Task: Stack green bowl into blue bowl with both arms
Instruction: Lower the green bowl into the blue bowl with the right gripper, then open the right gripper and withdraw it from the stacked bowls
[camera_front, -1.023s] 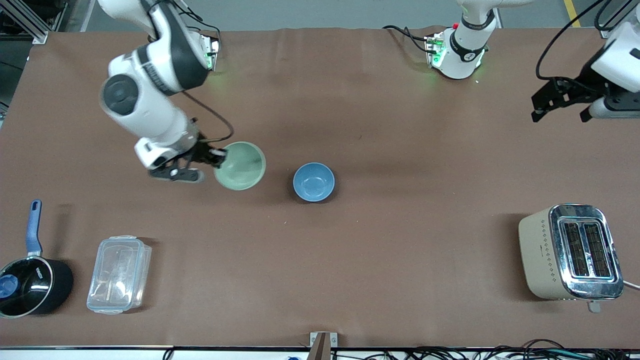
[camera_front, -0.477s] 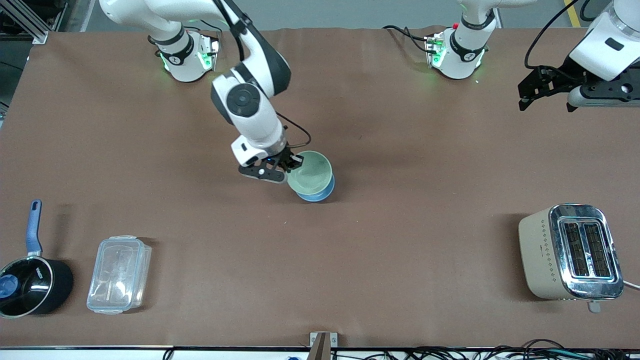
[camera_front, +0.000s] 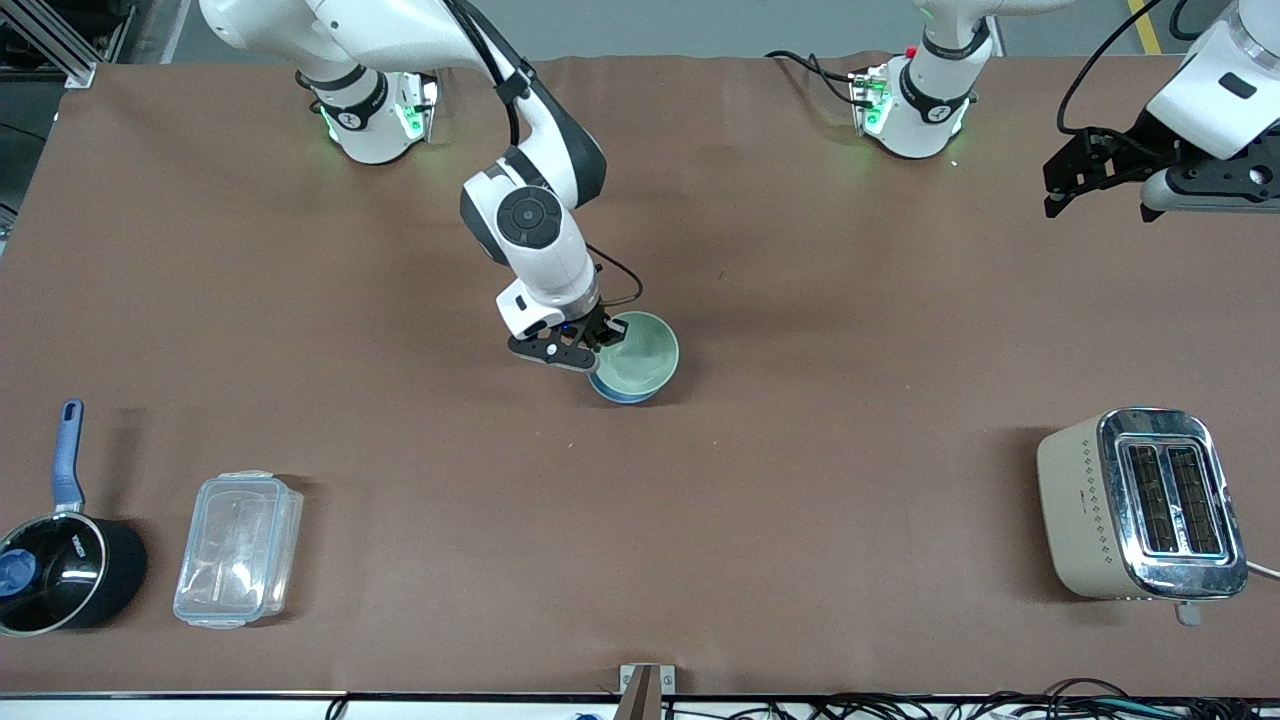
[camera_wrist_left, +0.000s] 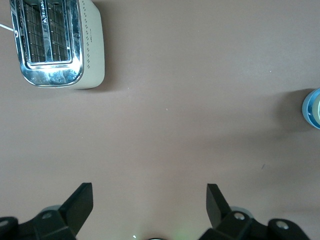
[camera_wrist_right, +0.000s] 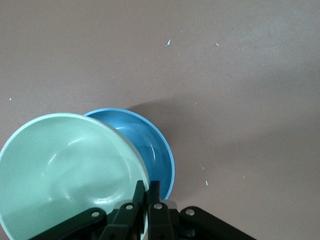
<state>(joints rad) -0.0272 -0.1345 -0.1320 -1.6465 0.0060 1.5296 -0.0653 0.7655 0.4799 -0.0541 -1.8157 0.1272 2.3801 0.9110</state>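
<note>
Brown surface (camera_front: 800, 480) w/ both bowls near its middle. I've got the right end effector (camera_front: 598, 345) pinched on the rim of the green bowl (camera_front: 640, 355), which sits tilted over the blue bowl (camera_front: 620, 392); in the right wrist view green bowl (camera_wrist_right: 60, 170) overlaps blue bowl (camera_wrist_right: 150, 145), prob. partly inside it, can't tell if seated. Left end effector (camera_front: 1100, 190) waits over the left arm's end of the surface, fingers spread wide, holding nothing. Toaster (camera_front: 1140, 505) sits nearer the front camera
</note>
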